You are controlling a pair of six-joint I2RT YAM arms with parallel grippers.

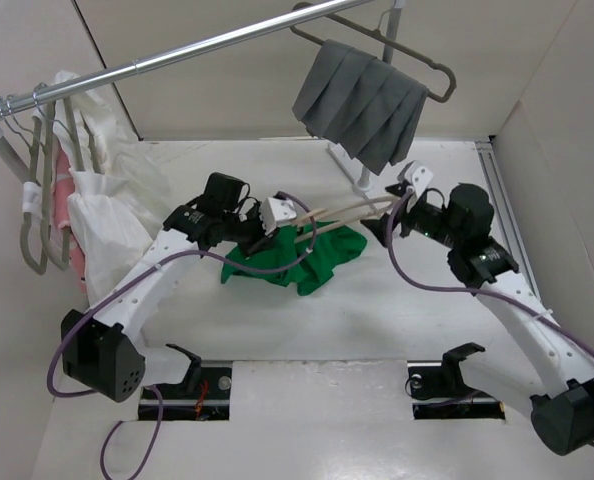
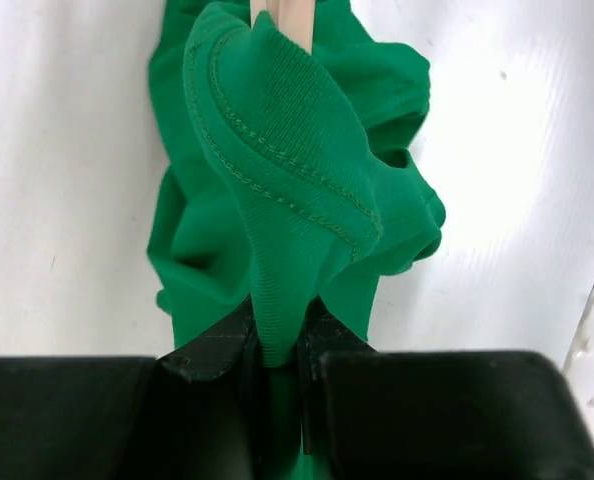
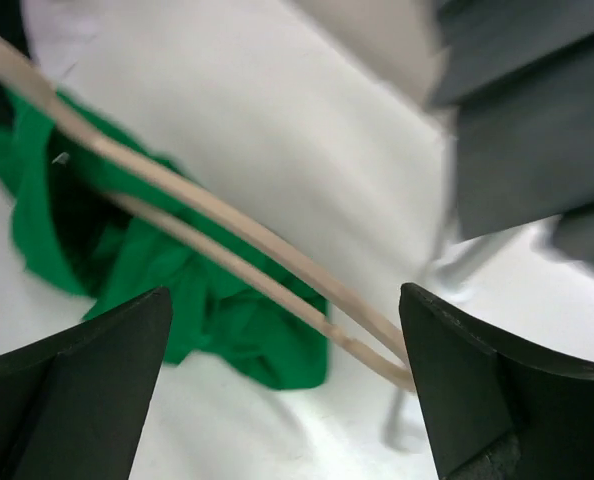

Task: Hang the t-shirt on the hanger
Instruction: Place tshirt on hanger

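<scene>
At the far left, white garments (image 1: 107,215) hang from the rail (image 1: 177,55), clear of the work. Next comes the left gripper (image 2: 279,328), clenched on a ribbed, stitched edge of the t-shirt (image 1: 307,262). The cloth stands up between its fingers, while the rest of the shirt lies bunched on the table (image 1: 377,330), near the middle.

One end of the hanger (image 2: 295,18) is tucked into the shirt just beyond that pinch. From there the hanger runs right and slightly farther across the table. The step in hand looks like drawing the shirt along the hanger's shoulder.

To do it well, the left arm should hold its pinch firmly and pull the ribbed edge along the hanger rather than upward. That way the cloth slides over the broad shoulder instead of dragging the whole hanger with it. The cotton is bunched and will likely catch, so a slow pull suits it.

On the right, the right gripper (image 3: 285,300) stands wide open and grips nothing. The hanger's rounded right end lies between its fingers, close to one of them; whether they touch I cannot tell. This gripper should probably leave that end and go to close on the shirt.

Beyond it, at the back, right of the middle, a grey pleated cloth (image 1: 362,100) hangs from the rail, out of reach of this move.
</scene>
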